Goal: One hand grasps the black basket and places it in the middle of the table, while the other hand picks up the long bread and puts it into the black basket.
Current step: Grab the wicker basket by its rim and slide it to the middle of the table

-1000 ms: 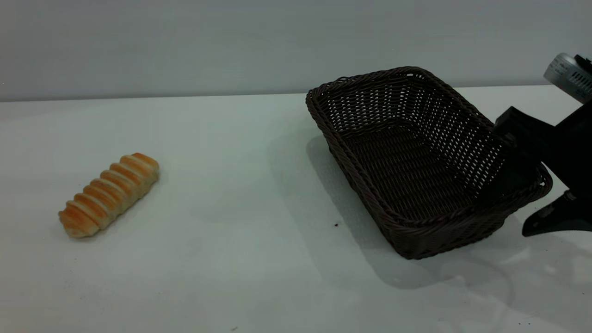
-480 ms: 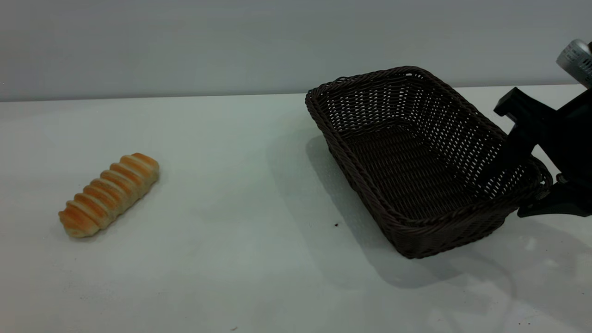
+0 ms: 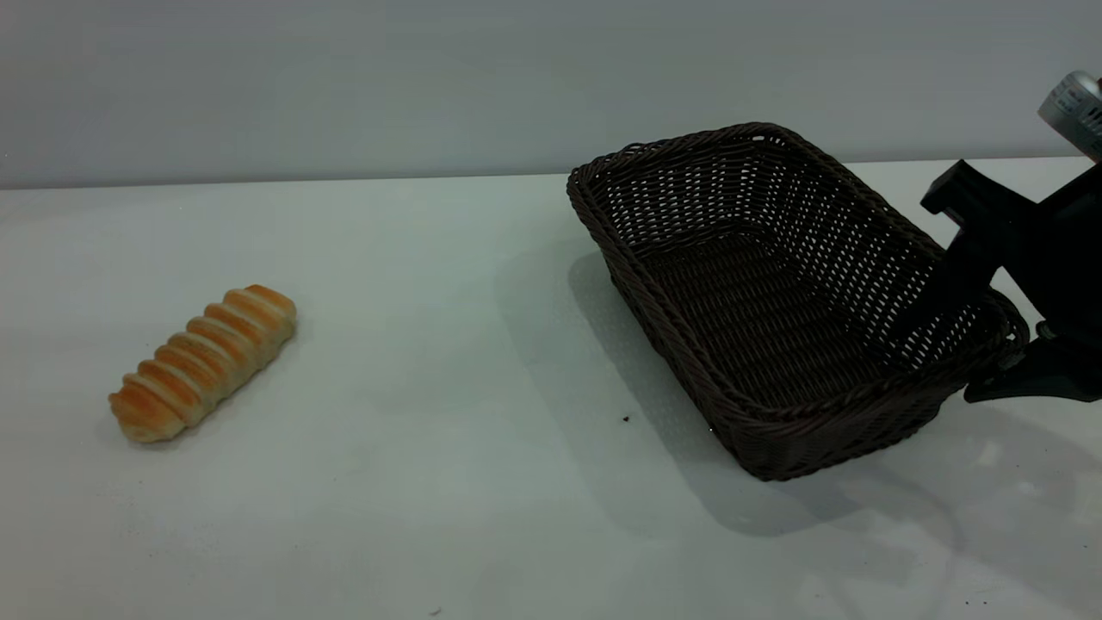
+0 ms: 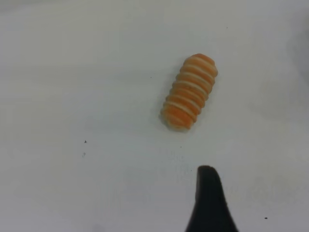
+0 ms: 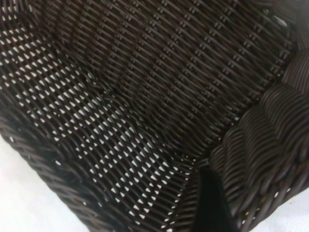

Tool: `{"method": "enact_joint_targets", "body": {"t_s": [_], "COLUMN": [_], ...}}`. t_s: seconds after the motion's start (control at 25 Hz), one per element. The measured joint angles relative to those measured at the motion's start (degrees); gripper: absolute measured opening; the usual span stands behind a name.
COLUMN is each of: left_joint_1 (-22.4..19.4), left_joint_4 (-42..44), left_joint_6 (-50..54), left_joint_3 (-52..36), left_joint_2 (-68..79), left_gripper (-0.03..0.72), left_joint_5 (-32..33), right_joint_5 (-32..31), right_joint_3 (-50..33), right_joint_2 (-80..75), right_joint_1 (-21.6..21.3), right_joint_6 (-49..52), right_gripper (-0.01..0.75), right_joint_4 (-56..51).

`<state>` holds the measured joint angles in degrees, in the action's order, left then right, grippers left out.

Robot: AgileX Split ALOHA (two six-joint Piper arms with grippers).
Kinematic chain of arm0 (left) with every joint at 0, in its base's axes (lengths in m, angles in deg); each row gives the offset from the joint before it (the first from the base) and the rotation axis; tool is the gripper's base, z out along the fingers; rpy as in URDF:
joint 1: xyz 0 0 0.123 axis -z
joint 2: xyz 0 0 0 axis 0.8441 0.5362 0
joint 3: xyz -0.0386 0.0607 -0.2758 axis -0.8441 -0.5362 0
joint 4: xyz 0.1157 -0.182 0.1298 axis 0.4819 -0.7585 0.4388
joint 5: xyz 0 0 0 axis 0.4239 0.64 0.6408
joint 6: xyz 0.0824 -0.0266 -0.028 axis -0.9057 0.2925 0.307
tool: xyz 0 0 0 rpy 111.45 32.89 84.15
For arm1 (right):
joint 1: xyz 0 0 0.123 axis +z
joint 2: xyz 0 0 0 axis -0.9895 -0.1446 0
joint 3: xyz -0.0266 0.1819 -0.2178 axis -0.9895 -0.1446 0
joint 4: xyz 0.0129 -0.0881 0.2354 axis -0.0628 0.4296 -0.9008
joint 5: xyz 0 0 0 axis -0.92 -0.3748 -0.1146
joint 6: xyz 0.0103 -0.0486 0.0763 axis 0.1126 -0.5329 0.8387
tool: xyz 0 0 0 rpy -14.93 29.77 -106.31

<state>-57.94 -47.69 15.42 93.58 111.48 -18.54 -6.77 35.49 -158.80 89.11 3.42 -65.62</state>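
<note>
The black basket [image 3: 775,301] stands on the right half of the white table [image 3: 448,482]. My right gripper [image 3: 957,357] is open around the basket's right-hand wall just under the braided rim, with one finger inside and one outside. The right wrist view shows the inner finger [image 5: 208,205] against the weave of the basket [image 5: 145,87]. The long bread [image 3: 203,362] lies far left on the table, untouched. It also shows in the left wrist view [image 4: 189,91], with my left gripper [image 4: 208,198] hovering high above the table.
A grey wall runs behind the table's far edge. The table has a few small dark specks [image 3: 626,419]. A wide stretch of bare tabletop lies between the bread and the basket.
My right gripper's jaws have moved up slightly, still open, around the basket's right wall. The basket has barely moved. The bread has not moved.
</note>
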Motion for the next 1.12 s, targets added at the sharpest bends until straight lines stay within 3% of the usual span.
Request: {"method": "enact_joint_targets", "body": {"t_s": [0.84,1.12], "left_joint_1": [0.0,0.0], "left_joint_4": [0.0,0.0], "left_joint_6": [0.0,0.0], "left_joint_3": [0.0,0.0], "left_joint_2": [0.0,0.0], "left_gripper": [0.538,0.538], "left_joint_5": [0.0,-0.11], "right_joint_5": [1.32,0.81], "right_joint_3": [0.0,0.87], "right_joint_2": [-0.2,-7.01], "right_joint_1": [0.0,0.0], "right_joint_6": [9.09,9.6], "right_gripper": [0.523,0.523], "right_joint_4": [0.02,-2.87]}}
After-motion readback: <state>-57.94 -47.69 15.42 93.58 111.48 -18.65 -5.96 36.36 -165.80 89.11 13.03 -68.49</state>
